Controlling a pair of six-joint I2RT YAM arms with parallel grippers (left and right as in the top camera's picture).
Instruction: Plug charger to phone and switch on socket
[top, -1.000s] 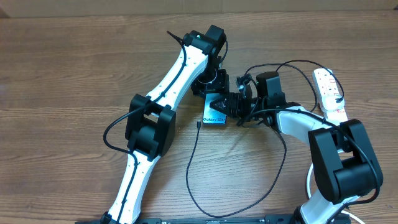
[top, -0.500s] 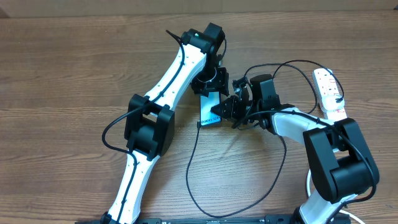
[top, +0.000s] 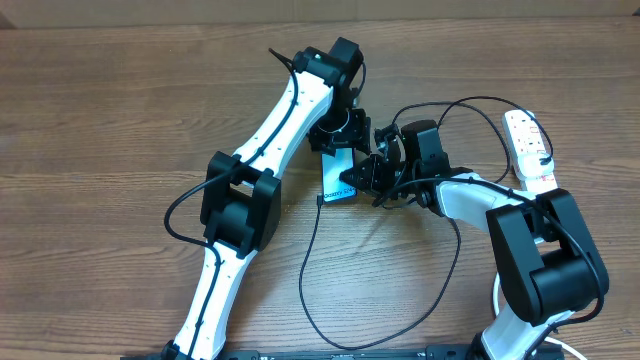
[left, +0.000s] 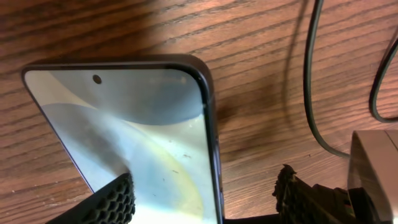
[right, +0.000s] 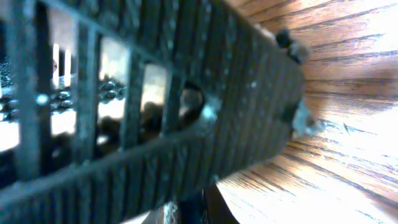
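We are looking down at a wooden table (top: 90, 110) where both arms are meeting near the middle. The phone (top: 336, 182) is sitting there with its light blue screen lit. From overhead it is appearing narrow, as though tipped up on one long edge rather than lying flat. The left gripper (top: 338, 140) is reaching down over the phone's far end. In the left wrist view we are seeing its fingers (left: 115, 200) standing apart. One ribbed pad is overlapping the glass near the screen's left side. The other is sitting off to the right, with bare wood showing between it and the phone's edge. The right gripper (top: 366, 177) is sitting close against the phone's right side. Its own camera is giving us only a blurred black ribbed finger filling the view, so we cannot tell whether its jaws are apart or together. The charger (top: 304, 275) is lying loose on the table. Its small connector (top: 318, 201) is resting just beside the phone's near left corner, and we cannot tell whether the two are touching. From there the thin black cable is looping towards the table's near edge and curving back up on the right. The socket (top: 528, 150) is lying well apart from the phone, at the right side of the table.
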